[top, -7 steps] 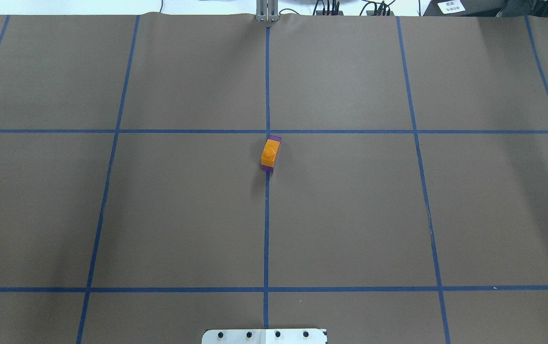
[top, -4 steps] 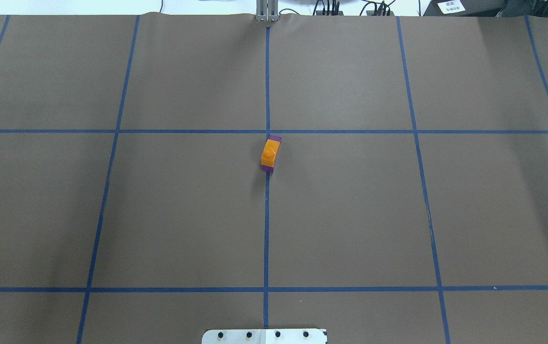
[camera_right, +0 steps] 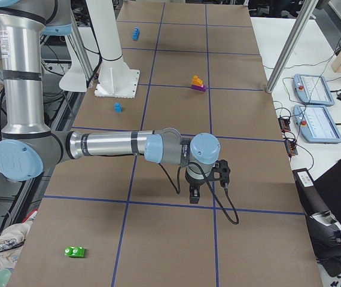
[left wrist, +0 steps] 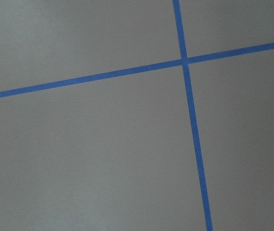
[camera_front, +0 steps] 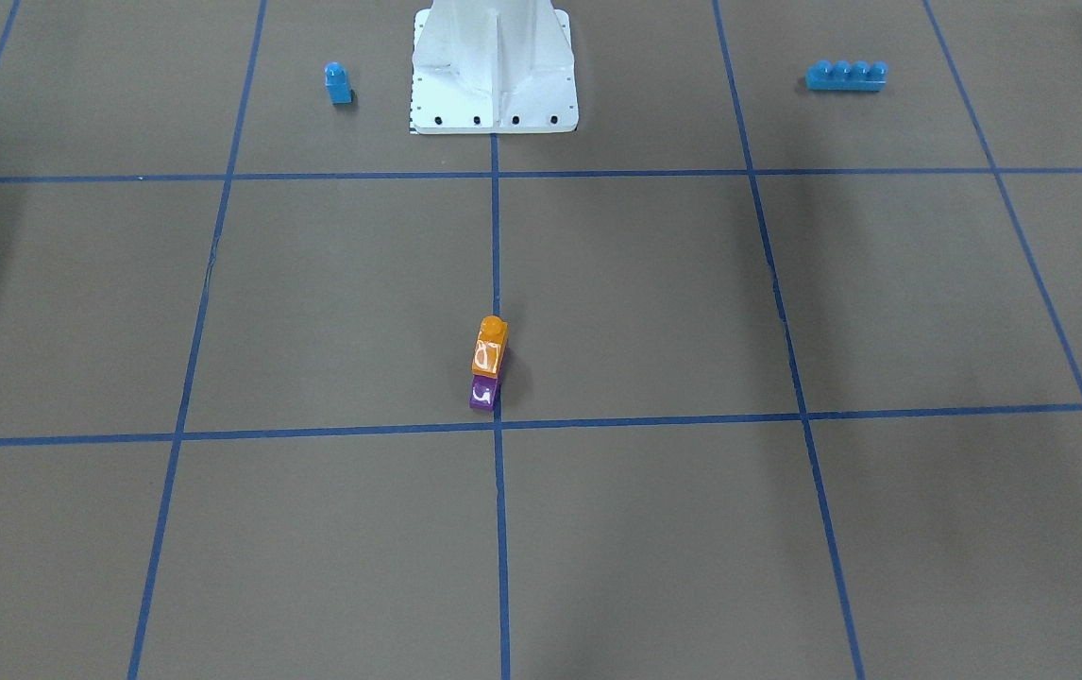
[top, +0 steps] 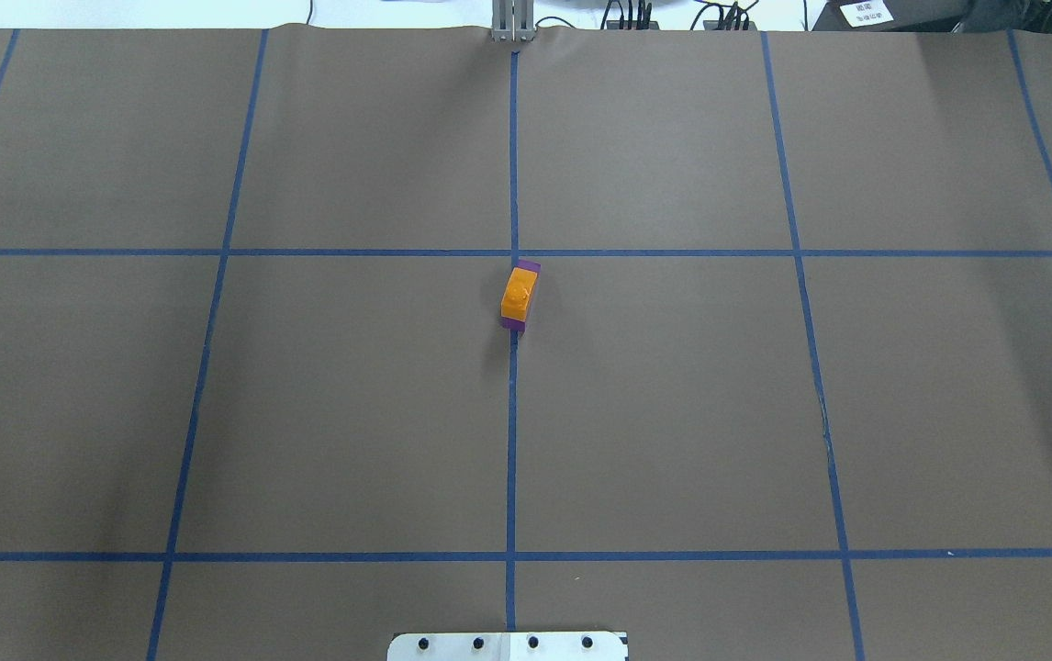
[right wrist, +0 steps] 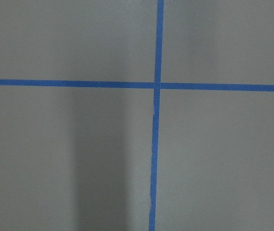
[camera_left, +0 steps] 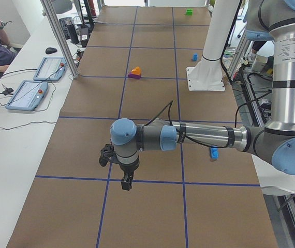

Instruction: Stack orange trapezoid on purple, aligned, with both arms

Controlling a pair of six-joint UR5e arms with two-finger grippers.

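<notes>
The orange trapezoid sits stacked on the purple block at the table's middle, next to the centre tape line. The stack also shows in the overhead view, orange over purple. Both arms are away from it and show only in the side views. The left gripper hangs over the table at the left end, the right gripper over the right end. I cannot tell whether either is open or shut. Both wrist views show only brown mat and blue tape.
A small blue single-stud block and a long blue four-stud brick lie either side of the white base pedestal. A green block lies near the right end. Operator tablets sit beside the table.
</notes>
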